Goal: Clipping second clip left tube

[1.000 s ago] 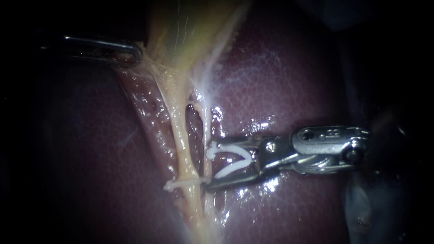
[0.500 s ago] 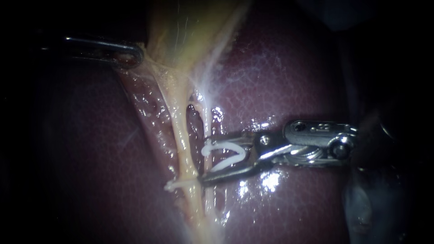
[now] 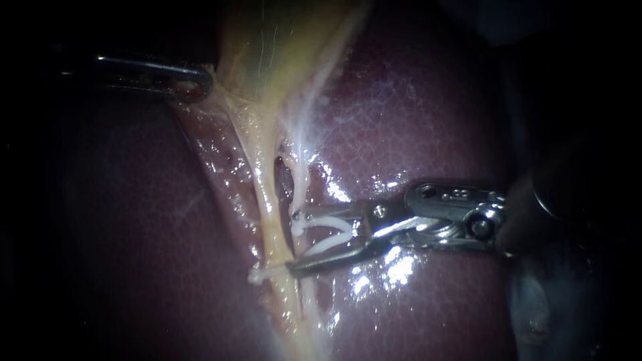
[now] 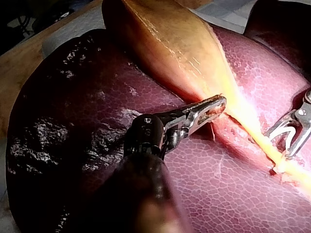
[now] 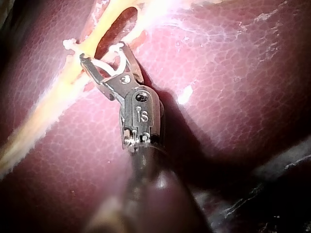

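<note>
Wood-coloured bench top [image 4: 17, 73] shows past the liver's dark edge in the left wrist view, with a pale cloth [image 4: 65, 36] beside it. On the endoscope, wet red-brown liver [image 3: 414, 120] fills the frame and the yellow gallbladder [image 3: 274, 47] hangs at top centre. The left instrument [image 3: 194, 80], upper left, has its jaws clamped on the gallbladder's edge. The right instrument [image 3: 294, 241] reaches in from the right, its jaws spread wide and carrying a white open clip [image 3: 328, 244] between them. Their tips sit at the thin right tube [image 3: 301, 184], just beside the left tube [image 3: 269, 207] in the lower centre. A closed clip [image 3: 262, 273] crosses the left tube beside the lower jaw.
</note>
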